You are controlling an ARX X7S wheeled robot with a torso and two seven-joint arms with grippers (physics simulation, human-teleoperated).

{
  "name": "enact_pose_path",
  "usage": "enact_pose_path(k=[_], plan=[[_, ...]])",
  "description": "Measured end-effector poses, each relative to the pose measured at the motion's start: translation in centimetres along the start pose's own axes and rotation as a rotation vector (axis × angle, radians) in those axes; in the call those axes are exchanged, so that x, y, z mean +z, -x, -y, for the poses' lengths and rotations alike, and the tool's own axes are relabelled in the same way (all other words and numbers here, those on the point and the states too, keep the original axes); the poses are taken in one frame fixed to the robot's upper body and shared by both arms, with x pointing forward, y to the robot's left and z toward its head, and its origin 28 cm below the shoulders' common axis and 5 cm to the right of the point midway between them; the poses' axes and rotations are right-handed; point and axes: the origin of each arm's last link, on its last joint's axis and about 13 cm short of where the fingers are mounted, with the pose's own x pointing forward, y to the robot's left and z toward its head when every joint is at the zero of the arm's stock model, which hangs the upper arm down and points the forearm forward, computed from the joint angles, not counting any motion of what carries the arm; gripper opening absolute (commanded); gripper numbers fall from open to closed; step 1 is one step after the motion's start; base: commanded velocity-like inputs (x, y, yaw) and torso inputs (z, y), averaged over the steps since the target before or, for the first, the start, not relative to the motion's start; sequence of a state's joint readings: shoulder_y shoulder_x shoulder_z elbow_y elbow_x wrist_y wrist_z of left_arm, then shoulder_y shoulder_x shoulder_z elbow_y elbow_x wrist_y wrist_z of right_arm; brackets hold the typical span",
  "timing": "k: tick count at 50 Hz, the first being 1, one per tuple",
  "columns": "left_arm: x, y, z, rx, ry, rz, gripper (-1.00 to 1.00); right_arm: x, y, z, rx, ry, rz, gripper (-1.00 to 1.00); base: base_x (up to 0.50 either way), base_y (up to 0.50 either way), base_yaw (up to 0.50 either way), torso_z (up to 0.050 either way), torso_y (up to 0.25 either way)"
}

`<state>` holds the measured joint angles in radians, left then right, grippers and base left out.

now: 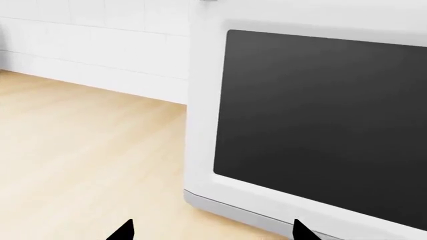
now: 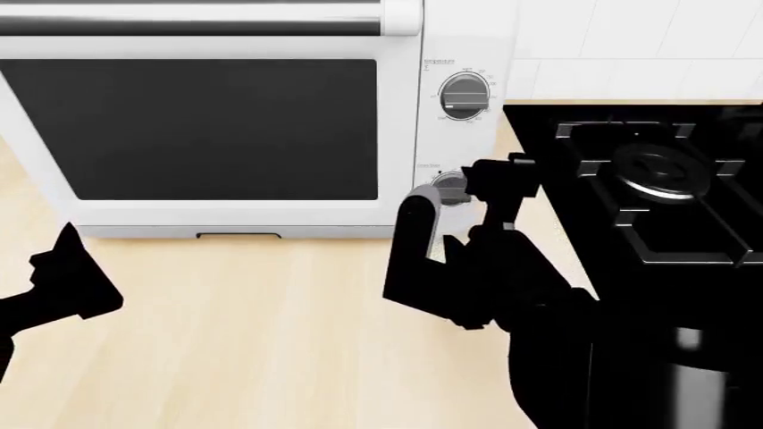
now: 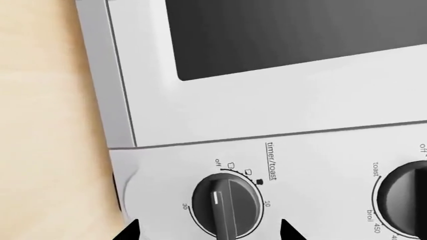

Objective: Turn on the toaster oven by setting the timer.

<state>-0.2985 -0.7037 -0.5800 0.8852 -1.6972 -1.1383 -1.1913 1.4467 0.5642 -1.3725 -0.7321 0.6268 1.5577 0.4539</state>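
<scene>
At the toaster oven panel's 5 o'clock corner: timer | right pincer fingers apart, flanking the knob, contact not visible | pointer apparently at off, setting uncertain | left pincer apart, idle over tabletop.

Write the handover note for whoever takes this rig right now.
Right hand: open, fingertips on either side of the timer knob, which is low on the toaster oven's side panel; whether they touch it cannot be told.
Left hand: open, empty, off the oven's lower left corner above the wooden counter.
Done: approach to the knob.
Left: close on the knob and turn it to set a time.
</scene>
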Motion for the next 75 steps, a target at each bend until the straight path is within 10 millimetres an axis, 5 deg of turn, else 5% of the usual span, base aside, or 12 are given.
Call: enact_pose_path(k=[74, 75], plan=[[-0.22, 0.12, -0.16, -0.006, 0.003, -0.011, 1.0, 0.23, -0.96, -0.29, 0.004, 0.016, -0.026, 1.0, 0.0, 0.0, 0.0, 0.0, 0.0], [-0.22, 0.12, -0.16, -0.005, 0.003, -0.011, 1.0, 0.22, -0.98, -0.29, 0.004, 0.015, -0.026, -1.0, 0.0, 0.0, 0.0, 0.0, 0.0]])
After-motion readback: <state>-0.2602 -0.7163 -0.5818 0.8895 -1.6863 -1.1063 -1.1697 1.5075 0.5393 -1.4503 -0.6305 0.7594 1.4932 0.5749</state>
